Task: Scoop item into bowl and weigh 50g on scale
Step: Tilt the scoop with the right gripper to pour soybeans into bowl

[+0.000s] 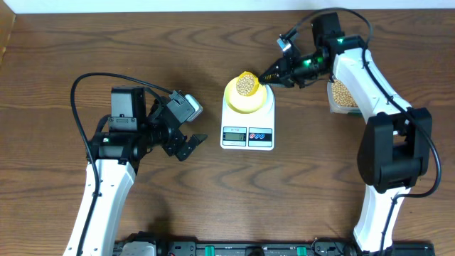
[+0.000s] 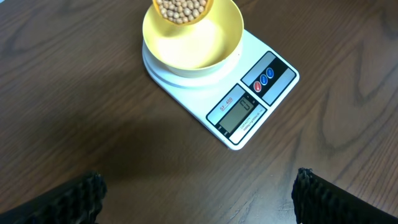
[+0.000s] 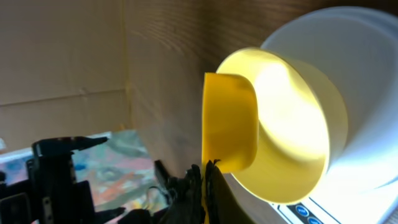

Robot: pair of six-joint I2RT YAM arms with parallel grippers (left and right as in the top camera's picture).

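The pale yellow-green bowl [image 1: 247, 99] stands on the white scale [image 1: 247, 134], also seen in the left wrist view, bowl [image 2: 199, 46] and scale [image 2: 249, 106]. My right gripper [image 1: 274, 75] is shut on the handle of a yellow scoop [image 1: 247, 84] full of tan beans [image 2: 181, 9], held over the bowl's far rim. The right wrist view shows the scoop [image 3: 229, 121] from below against the bowl [image 3: 292, 130]. The bowl's visible inside looks empty. My left gripper [image 1: 186, 139] is open and empty, left of the scale.
A clear container of beans [image 1: 343, 94] stands right of the scale, partly behind my right arm. The scale's display [image 1: 234, 135] and three buttons [image 1: 259, 135] face the table's front edge.
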